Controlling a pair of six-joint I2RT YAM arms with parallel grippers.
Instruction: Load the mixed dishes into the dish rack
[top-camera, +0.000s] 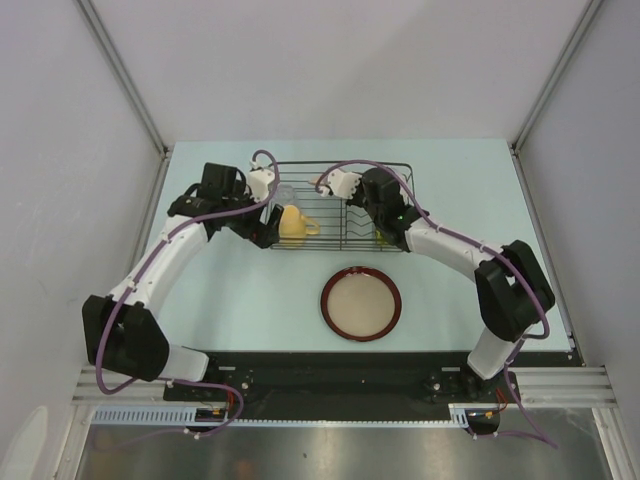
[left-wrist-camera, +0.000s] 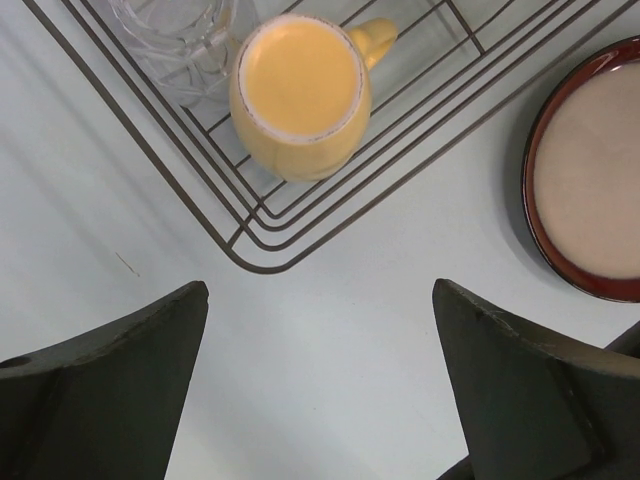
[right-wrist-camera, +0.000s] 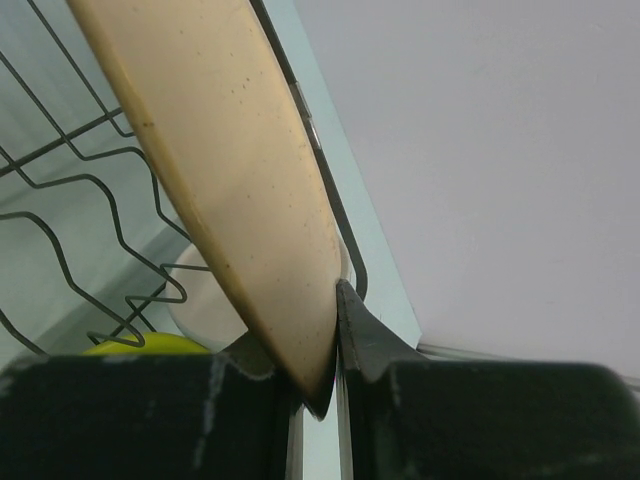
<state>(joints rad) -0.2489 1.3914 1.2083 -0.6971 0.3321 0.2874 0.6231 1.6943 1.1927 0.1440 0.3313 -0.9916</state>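
The black wire dish rack (top-camera: 345, 166) stands at the back middle of the table. In it are the yellow-orange mug (top-camera: 292, 225) and the clear glass (top-camera: 284, 193), both at its left end. My left gripper (left-wrist-camera: 320, 290) is open and empty, above bare table just outside the rack's corner (left-wrist-camera: 260, 262), with the mug (left-wrist-camera: 300, 90) and glass (left-wrist-camera: 180, 35) ahead. My right gripper (right-wrist-camera: 325, 335) is shut on the rim of a tan plate (right-wrist-camera: 230, 170), held on edge over the rack's right end. The lime-green bowl (right-wrist-camera: 150, 345) and white bowl (right-wrist-camera: 205, 295) lie below it. The dark-rimmed plate (top-camera: 360, 303) lies flat on the table.
Grey walls close off the back and both sides of the pale table (top-camera: 250, 290). The right arm (top-camera: 455, 250) reaches in over the rack's right side. The dark-rimmed plate also shows at the right edge of the left wrist view (left-wrist-camera: 590, 170).
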